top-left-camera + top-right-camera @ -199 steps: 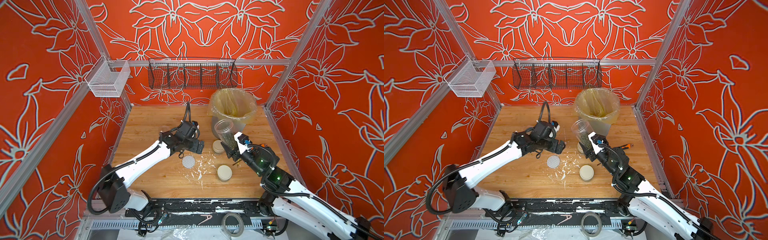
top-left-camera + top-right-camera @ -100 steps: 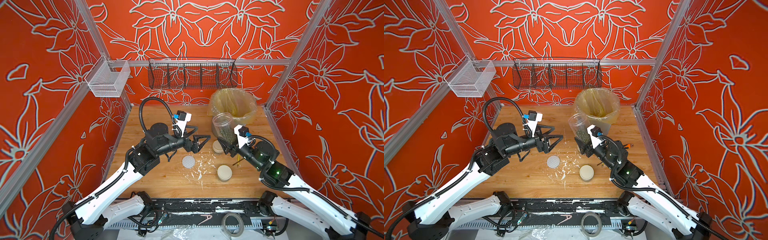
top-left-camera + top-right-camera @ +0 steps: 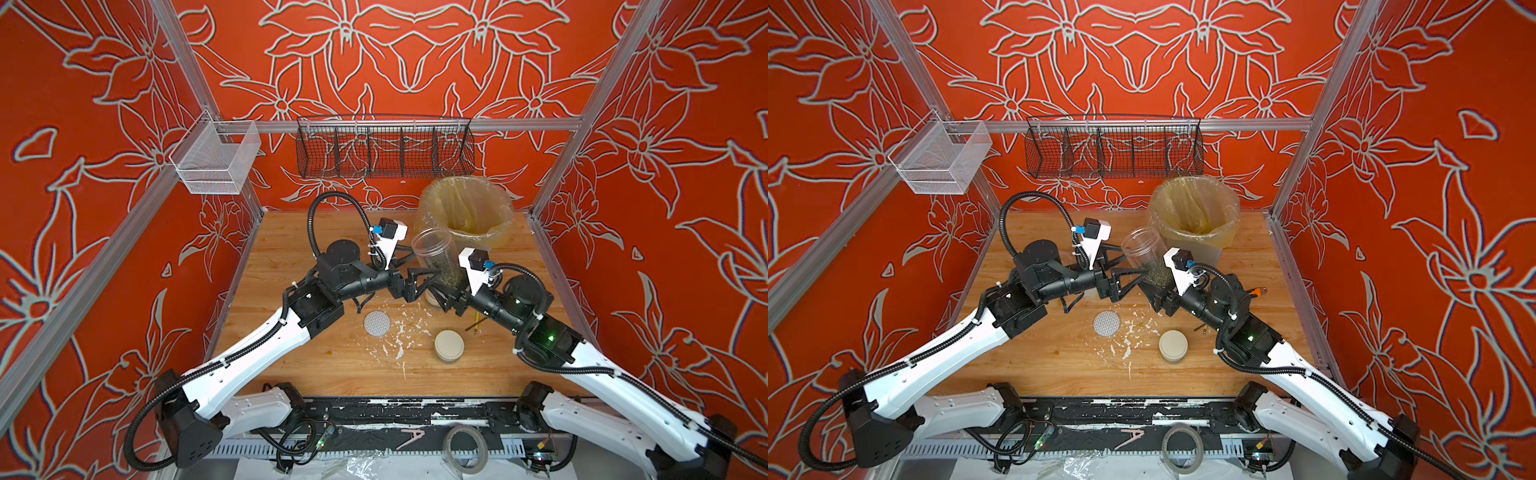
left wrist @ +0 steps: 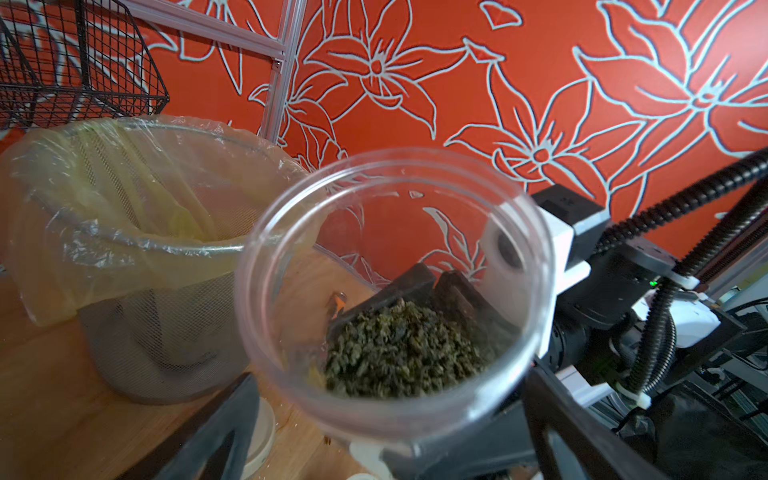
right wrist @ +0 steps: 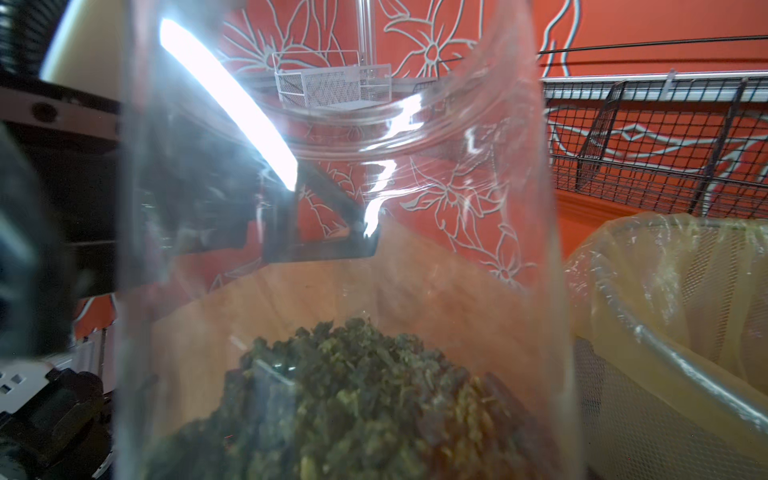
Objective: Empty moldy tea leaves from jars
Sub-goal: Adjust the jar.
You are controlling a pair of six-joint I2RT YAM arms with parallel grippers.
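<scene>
My right gripper [image 3: 444, 297] [image 3: 1156, 297] is shut on the base of a tall clear jar [image 3: 432, 249] [image 3: 1142, 249] [image 5: 332, 208], lidless and tilted above the table. The tea leaves [image 3: 451, 275] [image 3: 1158, 275] [image 4: 401, 353] [image 5: 353, 399] lie heaped in its lower end. My left gripper [image 3: 422, 272] [image 3: 1128, 270] [image 4: 395, 449] is open, one finger on each side of the jar's body; I cannot tell whether the fingers touch it. A squat jar with a cream lid [image 3: 449, 345] [image 3: 1173, 345] stands near the front. A white dotted lid [image 3: 377, 323] [image 3: 1107, 323] lies flat.
The grey bin with a yellowish liner [image 3: 498, 232] [image 3: 1223, 232] [image 4: 124, 245] [image 5: 665, 332] stands just behind the held jar. A cream lid [image 4: 264, 432] lies below the grippers. White flakes [image 3: 399, 336] litter the table middle. A black wire basket [image 3: 384, 149] and a white mesh basket [image 3: 216, 162] hang on the walls.
My left arm has risen off the table and swung right, bringing its open fingers around the jar. The right gripper has lifted the jar slightly, still shut on it.
</scene>
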